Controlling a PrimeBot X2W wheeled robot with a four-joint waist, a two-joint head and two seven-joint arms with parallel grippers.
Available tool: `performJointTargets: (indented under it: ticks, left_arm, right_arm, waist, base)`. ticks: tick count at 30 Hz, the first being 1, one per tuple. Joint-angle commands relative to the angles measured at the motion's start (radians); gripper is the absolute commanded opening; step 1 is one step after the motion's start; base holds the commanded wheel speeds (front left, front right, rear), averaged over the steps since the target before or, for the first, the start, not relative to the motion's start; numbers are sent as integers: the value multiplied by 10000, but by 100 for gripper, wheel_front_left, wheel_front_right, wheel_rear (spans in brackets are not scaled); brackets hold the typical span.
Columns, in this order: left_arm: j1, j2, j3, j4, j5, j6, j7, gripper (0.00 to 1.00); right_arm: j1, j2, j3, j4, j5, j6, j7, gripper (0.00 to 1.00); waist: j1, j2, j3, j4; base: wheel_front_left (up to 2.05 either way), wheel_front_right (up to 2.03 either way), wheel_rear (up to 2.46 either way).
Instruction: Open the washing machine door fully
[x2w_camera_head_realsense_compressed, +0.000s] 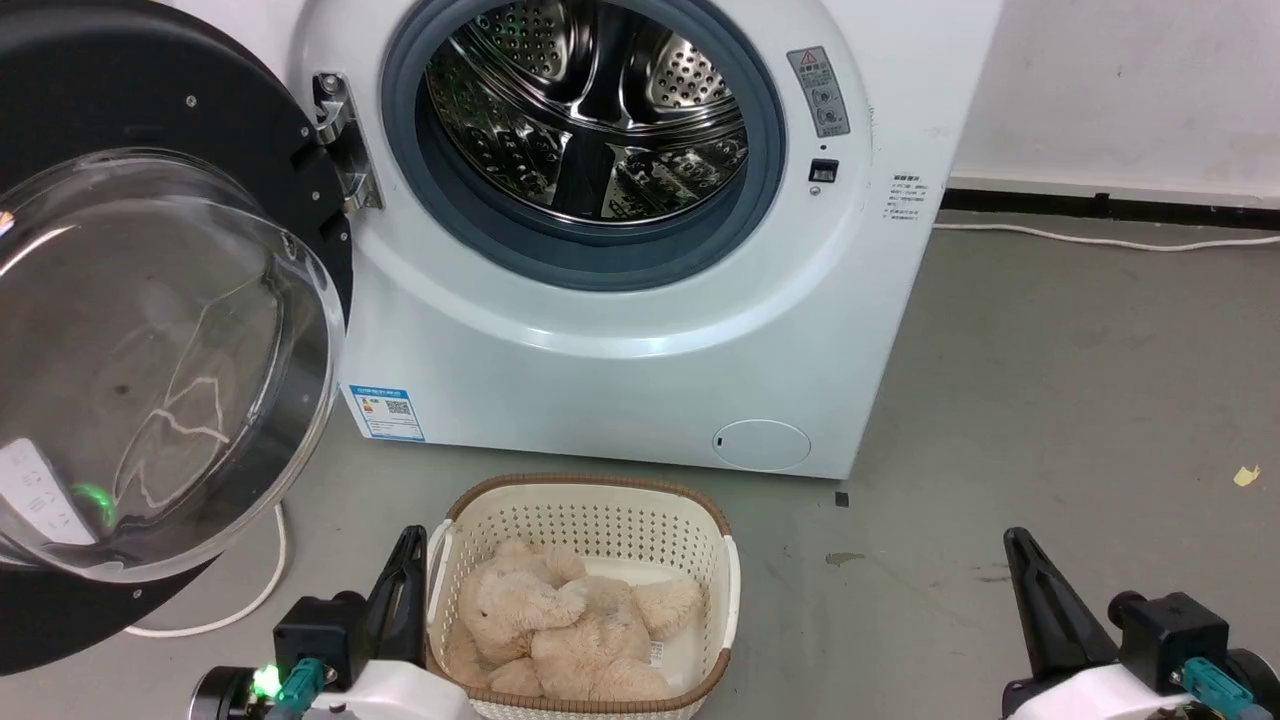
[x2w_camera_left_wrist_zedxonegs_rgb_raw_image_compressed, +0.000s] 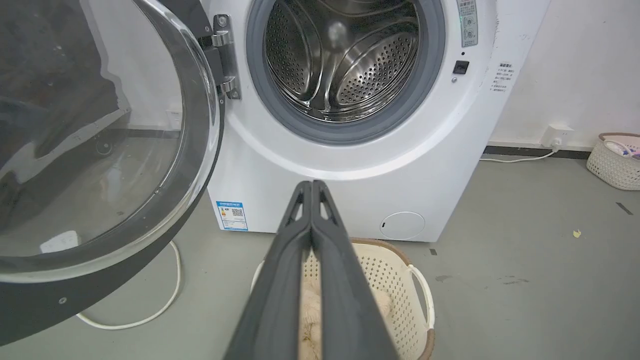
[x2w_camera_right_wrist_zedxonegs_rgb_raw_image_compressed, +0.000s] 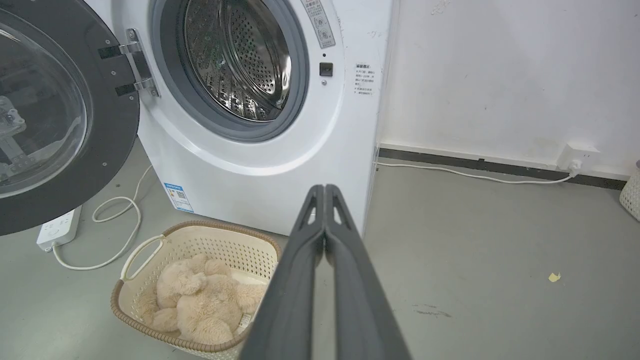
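One blue sticker (x2w_camera_head_realsense_compressed: 388, 412), perhaps Chinese; door (x2w_camera_head_realsense_compressed: 150, 360) open; left gripper (x2w_camera_left_wrist_zedxonegs_rgb_raw_image_compressed: 312, 184), right gripper (x2w_camera_right_wrist_zedxonegs_rgb_raw_image_compressed: 325, 187) pressed together.

Grey floor (x2w_camera_head_realsense_compressed: 1050, 350), white wall (x2w_camera_head_realsense_compressed: 1120, 80), black skirting (x2w_camera_head_realsense_compressed: 1180, 210), white cable (x2w_camera_head_realsense_compressed: 1100, 242).

Left gripper (x2w_camera_head_realsense_compressed: 410, 545) low, fingers (x2w_camera_left_wrist_zedxonegs_rgb_raw_image_compressed: 280, 285) pressed together, pointing forward; right gripper (x2w_camera_head_realsense_compressed: 1016, 548) likewise.

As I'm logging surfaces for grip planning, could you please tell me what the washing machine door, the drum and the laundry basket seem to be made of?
The washing machine door: glossy black ring, probably plastic, around a clear reflective bowl, seemingly glass. The drum: shiny perforated metal, likely stainless steel. The laundry basket: matte cream perforated plastic, apparently, with a brown woven-look rim.
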Motion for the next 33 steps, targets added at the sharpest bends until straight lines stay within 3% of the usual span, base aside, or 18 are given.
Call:
performJointTargets:
  ticks: [1,33]
  left_arm:
    - [-102,-42,86,-79,145,-70,59,0]
    - [-198,-417,780,-385,1001,-455,649,0]
  right_arm:
    - [-240,8,26,-77,-114,39,51,0]
    - [-523,11,153,-139,-462,57,580,0]
  waist:
    - [-1,-1,2,-8]
    - [-1,-1,41,-143]
  base:
    - [0,0,0]
    - [0,0,0]
